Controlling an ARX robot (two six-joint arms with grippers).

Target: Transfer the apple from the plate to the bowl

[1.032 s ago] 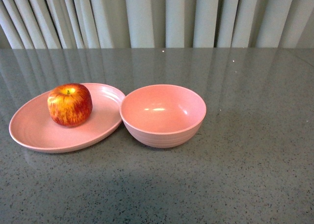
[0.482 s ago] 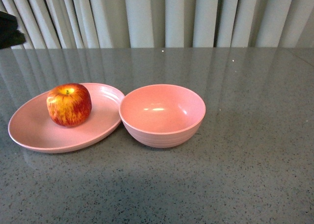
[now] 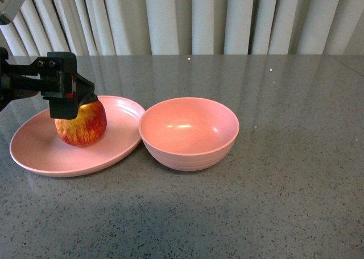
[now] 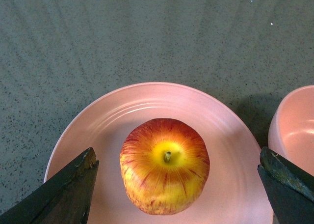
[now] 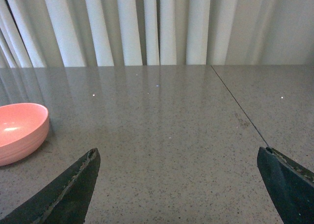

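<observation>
Apple (image 3: 83, 128) rests near the middle of the pink plate (image 3: 40, 152), stem up, and has not moved from where it sat a second ago; what has changed is that the left end effector (image 3: 71, 103) has come in from the left edge of the front view. Half a second ago only a dark sliver of it showed in that view's upper left corner. It now hangs over the top of the fruit and hides the yellow stem patch from the front. The left wrist view shows its jaws spread wide, one on each side of the apple with plate showing between each jaw and the fruit, so nothing is gripped yet. I judge the reach to be nearly done, with lowering and closing next. The pink bowl (image 3: 189, 157) stands empty just right of the plate, their rims touching or nearly so, which makes the carry short. The right end effector (image 5: 177, 154) is also spread wide and holds nothing, over bare grey speckled surface (image 3: 273, 202) to the right of the bowl.
</observation>
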